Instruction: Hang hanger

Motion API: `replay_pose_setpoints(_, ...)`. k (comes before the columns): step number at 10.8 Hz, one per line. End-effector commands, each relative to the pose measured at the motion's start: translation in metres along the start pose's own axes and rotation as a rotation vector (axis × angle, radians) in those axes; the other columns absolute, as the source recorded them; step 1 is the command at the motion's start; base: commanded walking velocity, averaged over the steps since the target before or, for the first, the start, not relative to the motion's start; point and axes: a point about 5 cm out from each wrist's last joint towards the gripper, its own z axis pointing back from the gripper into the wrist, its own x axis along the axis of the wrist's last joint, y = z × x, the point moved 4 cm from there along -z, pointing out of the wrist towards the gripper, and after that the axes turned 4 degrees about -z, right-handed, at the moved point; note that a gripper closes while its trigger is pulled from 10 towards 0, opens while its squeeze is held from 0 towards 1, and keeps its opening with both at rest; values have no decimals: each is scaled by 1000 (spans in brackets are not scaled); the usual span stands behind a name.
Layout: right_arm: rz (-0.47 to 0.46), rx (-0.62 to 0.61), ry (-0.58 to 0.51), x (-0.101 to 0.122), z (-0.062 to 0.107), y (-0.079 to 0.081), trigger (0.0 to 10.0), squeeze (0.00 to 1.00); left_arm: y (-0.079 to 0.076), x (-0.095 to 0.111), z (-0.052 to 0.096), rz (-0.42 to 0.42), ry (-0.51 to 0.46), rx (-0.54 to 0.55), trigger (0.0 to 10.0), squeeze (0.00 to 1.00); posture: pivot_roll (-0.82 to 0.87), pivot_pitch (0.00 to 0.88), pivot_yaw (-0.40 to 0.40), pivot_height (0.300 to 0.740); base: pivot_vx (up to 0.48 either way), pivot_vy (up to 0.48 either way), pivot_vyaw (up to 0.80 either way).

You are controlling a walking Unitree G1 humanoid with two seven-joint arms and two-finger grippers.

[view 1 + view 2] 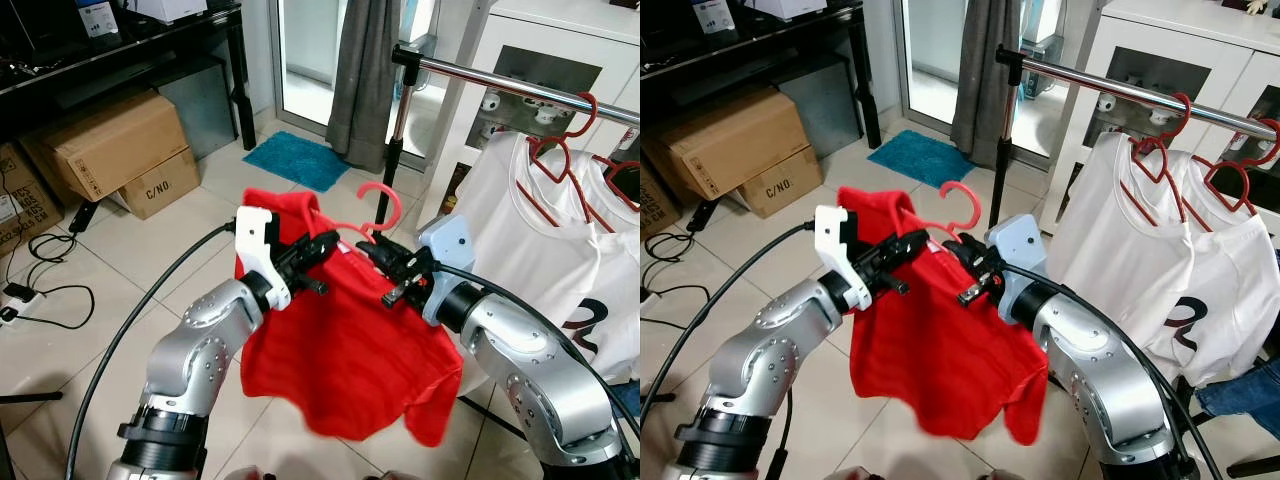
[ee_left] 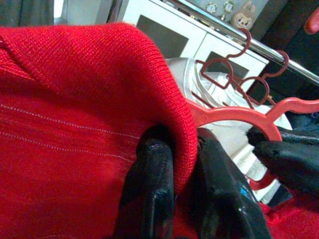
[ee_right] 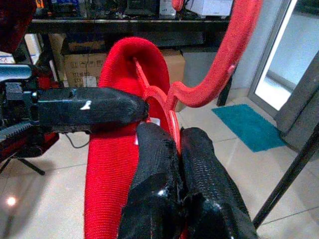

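Two robot arms hold up a red shirt on a pink hanger in front of the robot. The left gripper has its black fingers squeezed on the red cloth at the shirt's shoulder, with the hanger's arm just under the cloth. The right gripper has its fingers pressed together on the thin middle part of the hanger, right under the hook. The two grippers are very close, almost tip to tip. The hook points up and is free in the air, not on anything. The shirt hangs down loose between the arms, above the tiled floor.

To the robot's right, higher up, runs a shiny metal rail. Two white shirts hang there on dark red hangers. The pink hanger is lower than the rail and well apart from it. A grey curtain and a small blue mat are farther back. Brown boxes sit on the floor to the left.
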Motion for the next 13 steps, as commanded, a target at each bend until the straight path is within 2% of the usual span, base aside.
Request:
replay_pose_setpoints(1,4,-92,77,-15,7,-19,0,0,-3,24,5,-28,-93,-26,0,0,-107,0,3,740,0,0,0)
replay_pose_setpoints(5,-5,-99,80,-13,6,-21,0,0,-8,26,5,-27,-102,-64,0,0,-107,0,4,740,0,0,0)
replay_pose_setpoints(6,-9,-93,77,-12,6,-20,0,0,-3,20,5,-71,-63,-20,1451,0,-107,0,5,740,0,0,0)
replay_pose_setpoints(7,-13,-97,70,-11,6,-20,0,0,5,15,5,-127,-28,31,10000,0,-107,0,5,740,0,0,0)
replay_pose_setpoints(8,-17,-104,57,-9,7,-22,0,0,9,17,5,-150,-35,47,10000,1000,-107,0,6,740,0,0,0)
replay_pose_setpoints(10,-23,-109,45,-6,6,-22,0,0,9,14,6,-161,-17,44,10000,1000,-107,0,6,740,0,0,0)
replay_pose_setpoints(11,-25,-110,41,-5,6,-22,0,0,8,10,6,-163,-3,40,10000,0,-108,0,7,740,0,0,0)
replay_pose_setpoints(13,-28,-112,33,-4,6,-23,0,0,6,6,5,-147,15,34,10000,0,-107,0,6,740,0,0,0)
